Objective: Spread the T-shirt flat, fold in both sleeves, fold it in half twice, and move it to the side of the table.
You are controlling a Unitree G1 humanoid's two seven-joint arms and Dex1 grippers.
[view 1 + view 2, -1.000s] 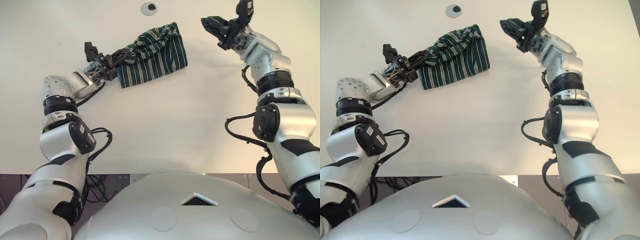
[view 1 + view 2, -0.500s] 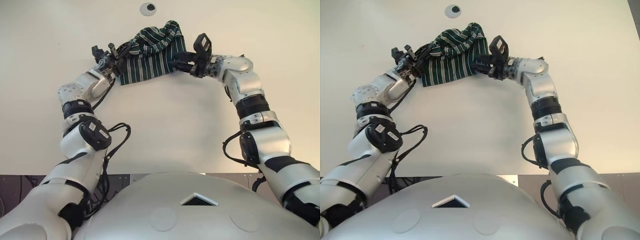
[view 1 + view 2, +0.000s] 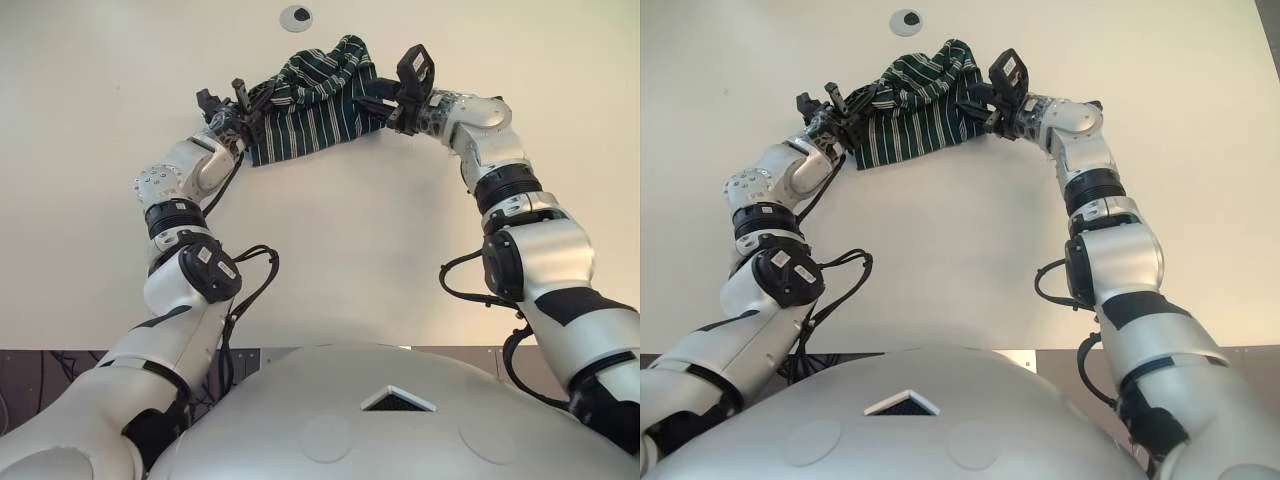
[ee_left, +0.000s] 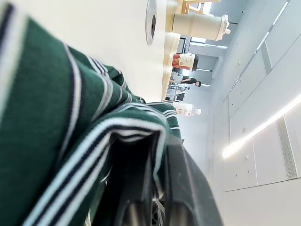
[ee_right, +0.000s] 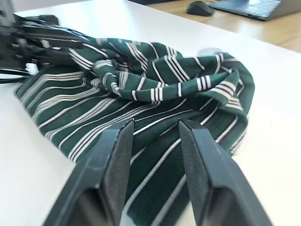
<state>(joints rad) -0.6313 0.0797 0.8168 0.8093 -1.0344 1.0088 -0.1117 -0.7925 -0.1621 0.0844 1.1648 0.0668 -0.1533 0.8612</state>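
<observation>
Soft striped cloth on a smooth, dull table

From my end the T-shirt reads as soft knitted cloth, dark green with thin white stripes, matt all over and rumpled into loose folds, thicker where the hems bunch. The table under it is a smooth, pale cream top with an even, dull finish and barely any sheen. The round insert set in it has a smooth grey rim, plastic or metal, I cannot tell which. On the right gripper the fingers look like hard black plastic, smooth, with a faint satin sheen along their edges.
</observation>
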